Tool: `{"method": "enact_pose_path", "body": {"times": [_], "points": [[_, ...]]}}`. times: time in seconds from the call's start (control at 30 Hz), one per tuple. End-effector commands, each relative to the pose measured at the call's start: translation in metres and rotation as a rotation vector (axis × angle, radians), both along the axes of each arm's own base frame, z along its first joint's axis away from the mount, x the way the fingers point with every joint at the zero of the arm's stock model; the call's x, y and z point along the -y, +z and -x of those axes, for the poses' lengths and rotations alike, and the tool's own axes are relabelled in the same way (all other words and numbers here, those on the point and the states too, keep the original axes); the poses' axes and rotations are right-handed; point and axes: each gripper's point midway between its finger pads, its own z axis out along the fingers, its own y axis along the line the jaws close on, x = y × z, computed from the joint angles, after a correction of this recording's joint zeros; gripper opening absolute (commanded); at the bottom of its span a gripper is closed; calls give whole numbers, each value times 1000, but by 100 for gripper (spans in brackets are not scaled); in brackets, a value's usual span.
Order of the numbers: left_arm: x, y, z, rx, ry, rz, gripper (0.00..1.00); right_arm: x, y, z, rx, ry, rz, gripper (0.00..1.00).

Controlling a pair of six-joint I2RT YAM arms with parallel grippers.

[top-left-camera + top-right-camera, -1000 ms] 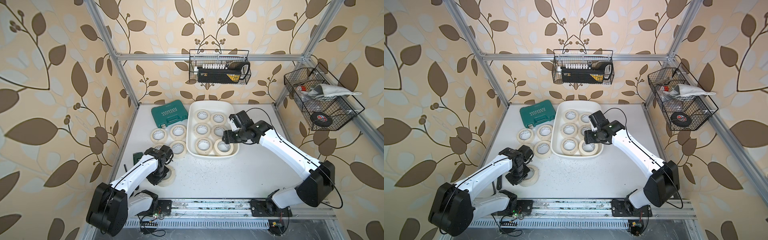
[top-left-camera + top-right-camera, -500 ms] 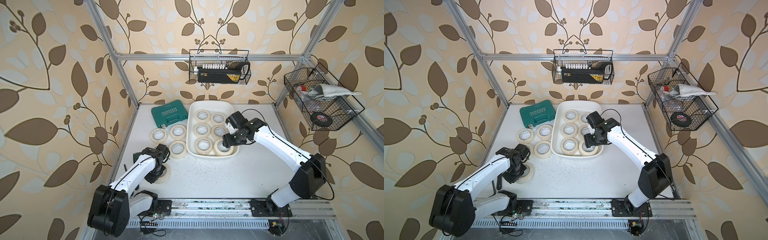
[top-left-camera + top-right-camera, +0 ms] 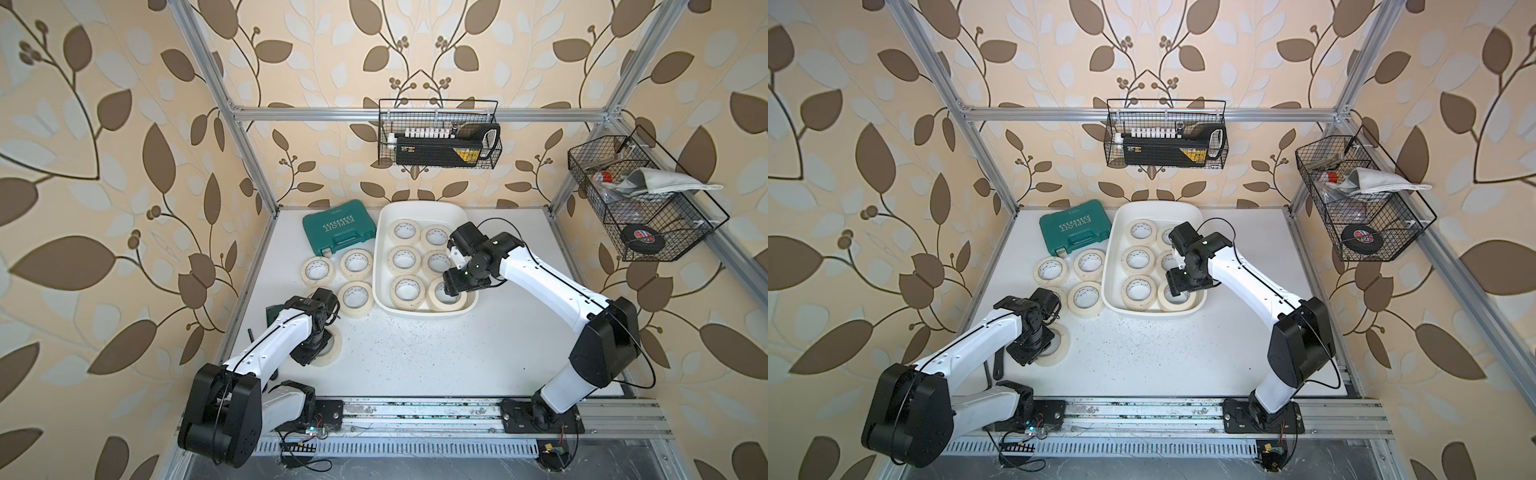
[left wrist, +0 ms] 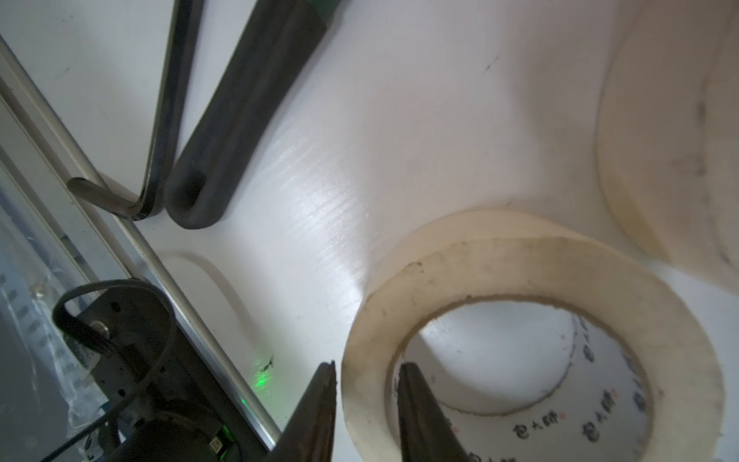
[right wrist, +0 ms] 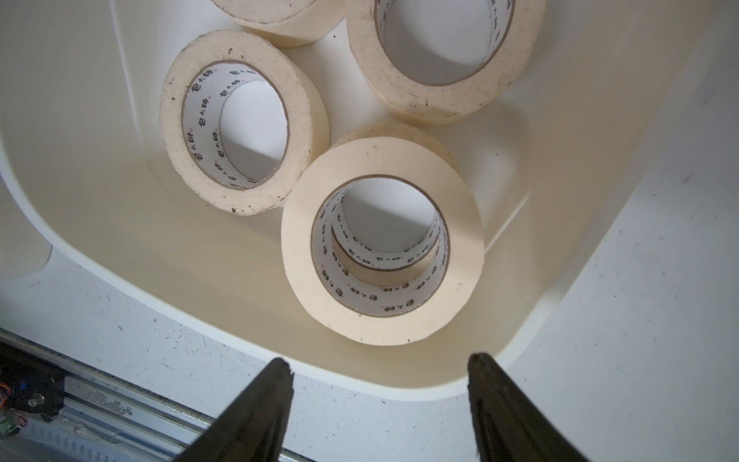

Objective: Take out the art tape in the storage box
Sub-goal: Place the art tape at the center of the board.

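The white storage box [image 3: 419,204] [image 3: 1154,203] stands at the back of the table and holds several cream art tape rolls [image 3: 404,258]. My right gripper [image 3: 455,286] [image 5: 379,364] hangs open above the near right rolls, two stacked [image 5: 298,256], with nothing between its fingers. Several more rolls [image 3: 356,262] lie on the table left of the box. At the front left another roll [image 4: 520,272] [image 3: 332,353] lies flat. My left gripper [image 3: 318,349] [image 4: 368,372] straddles its wall, one finger inside the core and one outside. The jaws stand slightly apart from the wall.
A teal tool case [image 3: 338,232] lies left of the box at the back. A black-handled tool [image 4: 240,108] lies by the table's left edge. Wire baskets hang on the back wall [image 3: 438,135] and on the right side [image 3: 648,199], that one holding a black tape roll [image 3: 642,237].
My left jaws have eased apart from the roll's wall at the front left. My right gripper is still over the near right rolls in the box.
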Motion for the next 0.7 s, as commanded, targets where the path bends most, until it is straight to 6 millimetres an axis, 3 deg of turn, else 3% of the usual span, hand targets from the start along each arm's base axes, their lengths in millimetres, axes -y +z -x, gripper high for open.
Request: {"method": "enact_pose_path", "body": {"times": [0.0, 0.17, 0.3, 0.5, 0.63, 0.67], "points": [[-5, -1, 2, -13, 0, -17, 31, 2, 1, -3, -1, 8, 22, 71], [-4, 7, -3, 8, -26, -13, 34, 3, 2, -3, -3, 13, 29, 71], [-3, 26, -16, 58, -105, -11, 52, 4, 3, -5, 0, 19, 42, 71], [33, 67, -54, 198, -369, 141, 63, 3, 6, -8, 2, 29, 51, 71], [54, 96, -67, 294, -495, 228, 69, 4, 6, -10, 6, 37, 63, 71], [57, 103, -69, 313, -516, 240, 74, 4, 5, -11, 4, 39, 67, 71]]}}
